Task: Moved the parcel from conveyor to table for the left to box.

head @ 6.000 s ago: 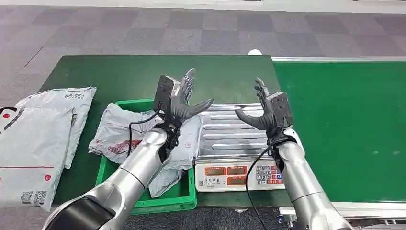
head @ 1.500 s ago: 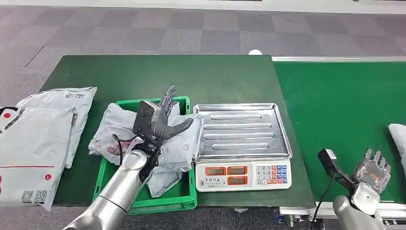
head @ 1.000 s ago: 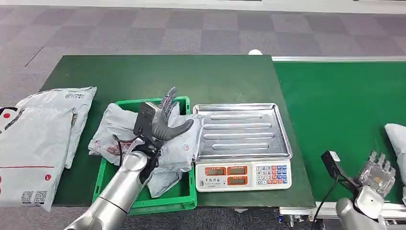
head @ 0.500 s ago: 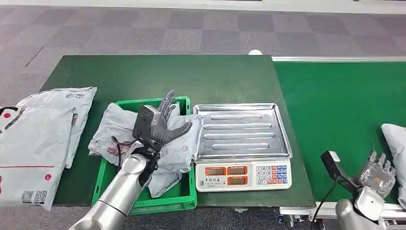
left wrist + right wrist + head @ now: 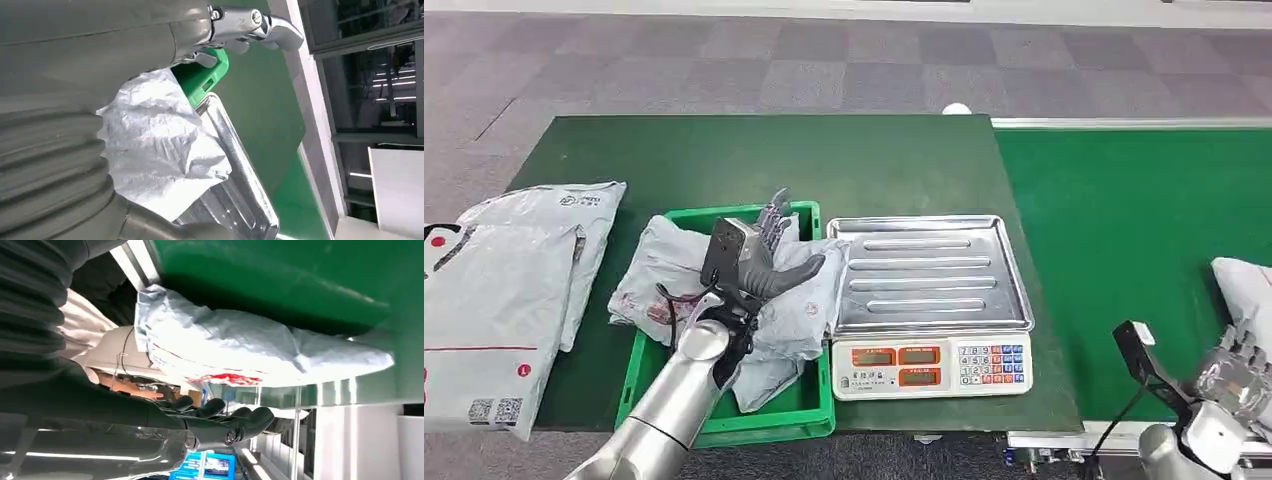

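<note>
Grey parcel (image 5: 1244, 285), green conveyor (image 5: 1124, 250), green crate (image 5: 796, 410), silver scale (image 5: 929, 275).

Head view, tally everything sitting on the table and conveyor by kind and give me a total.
Grey parcels: 5, two on the table's left, two in the bin, one on the conveyor
Green bins: 1
Scales: 1
Total: 7

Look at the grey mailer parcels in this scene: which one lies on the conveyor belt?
The parcel at the far right edge, just beyond the right hand. It alone rests on the bright green belt; the others lie in the green bin or on the dark table.
</note>
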Tool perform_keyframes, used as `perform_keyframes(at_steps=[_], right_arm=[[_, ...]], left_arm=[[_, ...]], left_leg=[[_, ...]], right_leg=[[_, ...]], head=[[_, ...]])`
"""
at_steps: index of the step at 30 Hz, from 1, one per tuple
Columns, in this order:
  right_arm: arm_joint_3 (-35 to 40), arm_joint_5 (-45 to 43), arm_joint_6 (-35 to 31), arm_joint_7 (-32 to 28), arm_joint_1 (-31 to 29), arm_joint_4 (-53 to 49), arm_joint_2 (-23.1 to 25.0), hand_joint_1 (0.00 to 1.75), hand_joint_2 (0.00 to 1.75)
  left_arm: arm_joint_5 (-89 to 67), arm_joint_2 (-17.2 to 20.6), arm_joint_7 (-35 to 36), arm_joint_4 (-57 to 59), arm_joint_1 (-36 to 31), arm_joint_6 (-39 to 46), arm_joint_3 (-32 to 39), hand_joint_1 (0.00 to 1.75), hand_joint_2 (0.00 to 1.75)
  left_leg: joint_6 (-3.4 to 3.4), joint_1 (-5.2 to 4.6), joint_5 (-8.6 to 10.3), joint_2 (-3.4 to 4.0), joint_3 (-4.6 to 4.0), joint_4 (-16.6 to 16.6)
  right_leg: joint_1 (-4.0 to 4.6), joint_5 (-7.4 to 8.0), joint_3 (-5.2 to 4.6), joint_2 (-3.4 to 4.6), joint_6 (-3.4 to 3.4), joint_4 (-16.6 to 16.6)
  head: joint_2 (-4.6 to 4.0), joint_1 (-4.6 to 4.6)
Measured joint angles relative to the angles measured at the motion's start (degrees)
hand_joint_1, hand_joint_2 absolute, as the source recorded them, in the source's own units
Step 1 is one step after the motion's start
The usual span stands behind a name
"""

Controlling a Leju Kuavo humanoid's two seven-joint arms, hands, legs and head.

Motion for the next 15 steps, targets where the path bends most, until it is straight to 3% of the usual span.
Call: perform_keyframes(at_steps=[15], right_arm=[[-0.5, 0.2, 0.2, 0.2, 0.5, 0.0, 0.0, 0.00, 1.75]], left_arm=[[0.0, 0.0, -0.1, -0.1, 0.3, 0.0, 0.0, 0.00, 1.75]], left_leg=[[0.00, 0.00, 0.00, 0.01, -0.01, 0.0]], right_leg=[[0.00, 0.00, 0.00, -0.01, 0.00, 0.0]], head=[[0.00, 0.00]])
